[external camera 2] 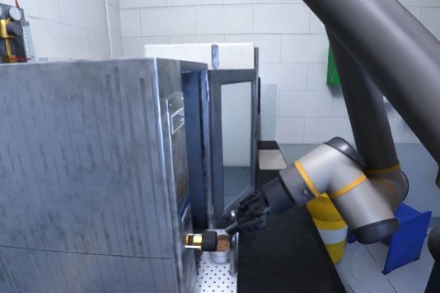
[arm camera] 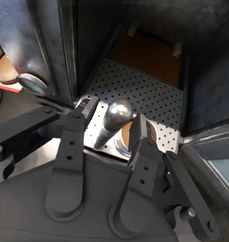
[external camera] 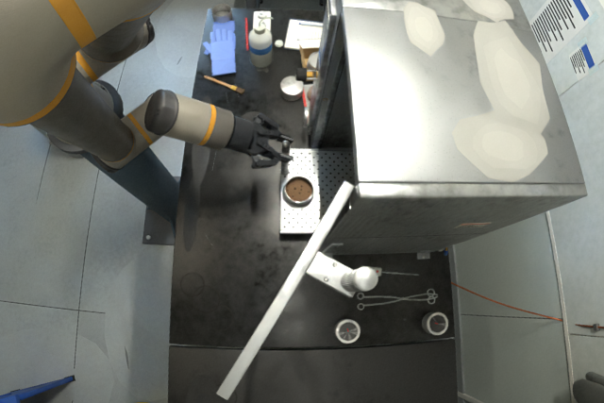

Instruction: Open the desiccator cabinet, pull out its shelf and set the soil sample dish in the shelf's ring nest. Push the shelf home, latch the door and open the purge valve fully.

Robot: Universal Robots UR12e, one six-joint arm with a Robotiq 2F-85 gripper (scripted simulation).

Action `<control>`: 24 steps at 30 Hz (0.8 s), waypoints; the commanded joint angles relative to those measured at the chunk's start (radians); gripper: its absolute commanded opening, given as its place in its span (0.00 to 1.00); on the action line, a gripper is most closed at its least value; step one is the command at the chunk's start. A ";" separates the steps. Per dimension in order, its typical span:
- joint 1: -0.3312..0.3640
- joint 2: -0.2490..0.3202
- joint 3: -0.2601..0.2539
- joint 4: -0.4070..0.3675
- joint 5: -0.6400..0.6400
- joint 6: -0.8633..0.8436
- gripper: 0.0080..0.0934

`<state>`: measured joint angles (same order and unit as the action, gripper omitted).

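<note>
The shelf's upright metal pull handle (arm camera: 113, 122) (external camera: 284, 151) stands between the fingers of my gripper (arm camera: 114, 119) (external camera: 283, 147) (external camera 2: 237, 221), which is open and holds nothing. The perforated shelf (external camera: 305, 189) (arm camera: 138, 94) is drawn out of the desiccator cabinet (external camera: 439, 111) over the bench. The soil sample dish (external camera: 298, 190) (arm camera: 129, 137), filled with brown soil, sits in the ring nest near the shelf's front edge, just behind the handle. The cabinet door (external camera: 288, 286) stands swung wide open, with its latch knob (external camera: 358, 279) on the outer face.
The black bench (external camera: 229, 242) carries a blue glove (external camera: 220, 47), a white bottle (external camera: 260, 42), a metal tin (external camera: 291, 88), forceps (external camera: 397, 298) and two gauges (external camera: 347, 331). A valve knob (external camera 2: 202, 240) juts from the cabinet's front corner.
</note>
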<state>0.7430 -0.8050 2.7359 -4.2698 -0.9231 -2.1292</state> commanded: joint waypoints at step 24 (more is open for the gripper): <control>0.000 0.000 0.000 0.000 0.000 0.000 0.11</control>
<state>0.7429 -0.8051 2.7361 -4.2701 -0.9232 -2.1290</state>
